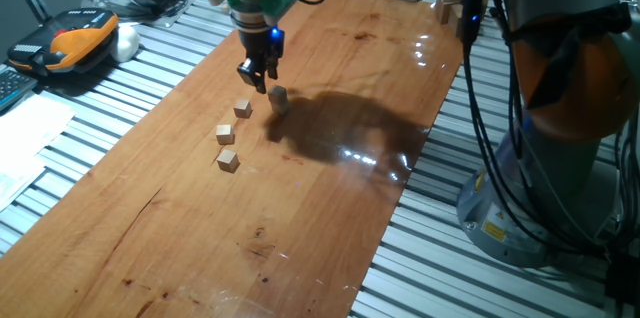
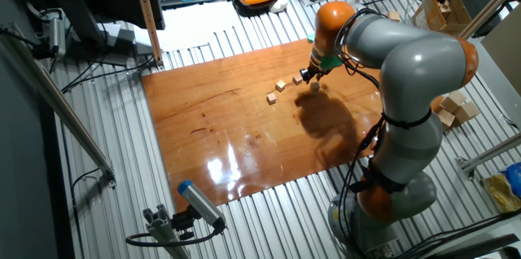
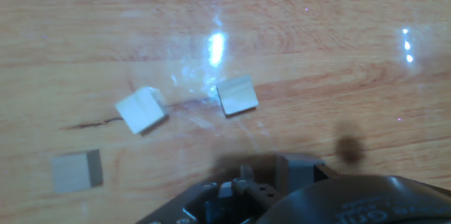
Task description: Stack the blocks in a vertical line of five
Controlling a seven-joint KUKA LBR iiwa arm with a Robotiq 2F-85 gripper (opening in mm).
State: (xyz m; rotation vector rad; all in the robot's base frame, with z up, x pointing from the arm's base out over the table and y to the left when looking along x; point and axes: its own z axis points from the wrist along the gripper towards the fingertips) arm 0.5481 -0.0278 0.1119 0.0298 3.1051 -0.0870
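The claw [image 1: 259, 80] is seen hanging low over the wooden table [image 1: 330, 208], its dark fingers pointing down. Whether it is released or clenched cannot be told: the fingertips are too small and dark in both fixed views, and the hand view does not settle it.

Just beside the claw, on the side toward the arm's base, one block [image 1: 278, 98] is seen standing in shadow (it may be one cube upon another, but this cannot be settled). Nothing is shown to be touched by the fingers.

Three more blocks are laid singly on the table in a loose row leading away from the claw: the nearest [image 1: 242, 109] a little below it in the first fixed view, the next [image 1: 224, 134] beyond that, and the farthest [image 1: 228, 160] last. All are apart from one another.

In the hand view three cubes are seen flat on the wood ahead of the fingers.
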